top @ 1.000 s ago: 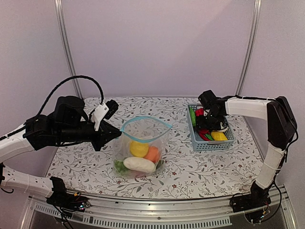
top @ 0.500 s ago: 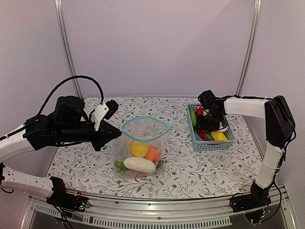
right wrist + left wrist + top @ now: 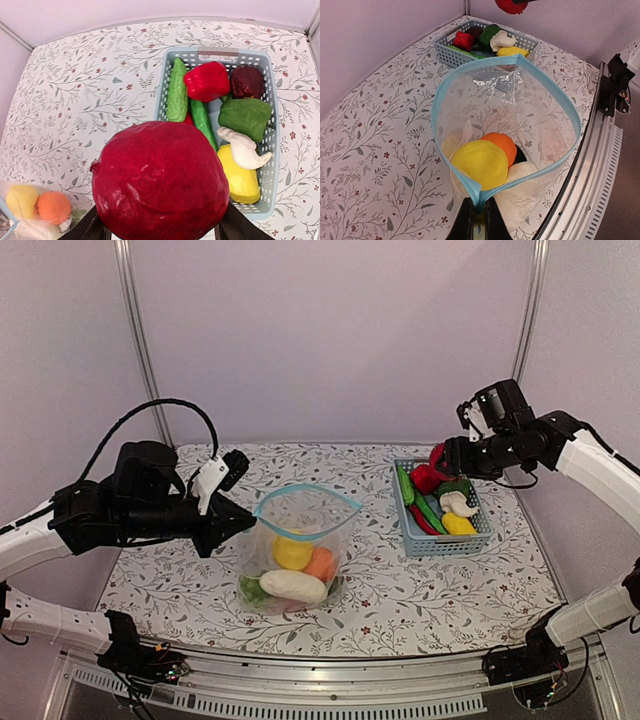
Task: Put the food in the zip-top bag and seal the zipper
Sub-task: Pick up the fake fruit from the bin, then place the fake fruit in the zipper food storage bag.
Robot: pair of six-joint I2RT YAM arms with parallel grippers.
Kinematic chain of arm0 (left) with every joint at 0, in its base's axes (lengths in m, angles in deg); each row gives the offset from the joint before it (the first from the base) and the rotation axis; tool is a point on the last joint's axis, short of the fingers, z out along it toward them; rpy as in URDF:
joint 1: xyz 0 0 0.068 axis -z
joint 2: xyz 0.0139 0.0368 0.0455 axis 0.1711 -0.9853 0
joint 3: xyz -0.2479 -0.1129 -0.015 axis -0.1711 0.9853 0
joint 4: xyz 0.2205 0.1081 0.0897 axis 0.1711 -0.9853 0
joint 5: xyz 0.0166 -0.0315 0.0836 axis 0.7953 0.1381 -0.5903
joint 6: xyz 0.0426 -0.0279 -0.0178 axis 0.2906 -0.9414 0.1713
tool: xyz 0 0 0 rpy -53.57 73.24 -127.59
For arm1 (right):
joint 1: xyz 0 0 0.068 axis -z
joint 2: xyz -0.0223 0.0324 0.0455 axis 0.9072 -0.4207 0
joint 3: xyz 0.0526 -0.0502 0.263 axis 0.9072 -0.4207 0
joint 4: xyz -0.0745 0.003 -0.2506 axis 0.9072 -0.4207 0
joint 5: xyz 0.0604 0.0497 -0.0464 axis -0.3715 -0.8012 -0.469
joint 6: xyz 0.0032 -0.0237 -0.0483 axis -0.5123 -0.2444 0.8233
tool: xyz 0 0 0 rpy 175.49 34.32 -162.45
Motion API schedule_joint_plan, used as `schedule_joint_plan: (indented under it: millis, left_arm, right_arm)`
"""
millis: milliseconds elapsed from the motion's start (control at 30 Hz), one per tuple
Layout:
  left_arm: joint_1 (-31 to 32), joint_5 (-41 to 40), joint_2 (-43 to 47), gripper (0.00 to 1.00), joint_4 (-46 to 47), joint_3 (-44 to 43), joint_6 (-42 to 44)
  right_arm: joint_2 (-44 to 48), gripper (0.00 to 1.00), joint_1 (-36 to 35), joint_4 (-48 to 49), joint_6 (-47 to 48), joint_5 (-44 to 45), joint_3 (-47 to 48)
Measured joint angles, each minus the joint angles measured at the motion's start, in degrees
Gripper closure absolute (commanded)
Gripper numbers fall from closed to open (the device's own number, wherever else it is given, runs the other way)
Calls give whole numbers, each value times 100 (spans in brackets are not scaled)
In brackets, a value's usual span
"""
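**Surroundings.** A floral-patterned desk is recorded, enclosed by pale walls. A light blue mesh basket is set at its right rear. It is well apart from the zip-top bag, which is stood upright left of centre.

**Jaws.** The left jaws are pinched tight on the bag's near rim, at the zipper, and the mouth is held agape by them. The right jaws are spread around a dark red round vegetable. It is gripped on both sides and held in the air near the basket, clear of the desk.

**Views.**
- Right wrist: only here are the basket's contents itemised.
  - green cucumber
  - red pepper
  - maroon piece
  - green pepper
  - white piece
  - yellow piece
- Left wrist: the bag is seen down through its mouth.
  - yellow lemon
  - orange
  - white radish
- Overhead view: the green bunch is made out through the bag's wall, at its lower left.

**Bag.** It is clear and crinkled, with glare on the far wall. The light blue strip is drawn into a leaf-shaped loop and is unsealed along its whole length.
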State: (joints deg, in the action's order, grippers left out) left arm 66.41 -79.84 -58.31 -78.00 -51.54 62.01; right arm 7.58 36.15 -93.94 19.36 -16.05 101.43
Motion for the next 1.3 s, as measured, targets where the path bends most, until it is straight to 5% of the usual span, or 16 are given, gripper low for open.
schedule_joint_plan:
  millis: [300,633,1300]
  left_arm:
    - [0,44,-2,100,2,0,-22]
    - [0,94,-2,100,4,0,-42]
    - [0,120,7,100,4,0,-61]
  right_arm:
    - [308,41,-1185,-505,98,-1119,656]
    - [-302,42,-2752,-706,173,-1379,1744]
    - [-2308,40,-3163,-1084,444,-1333,2942]
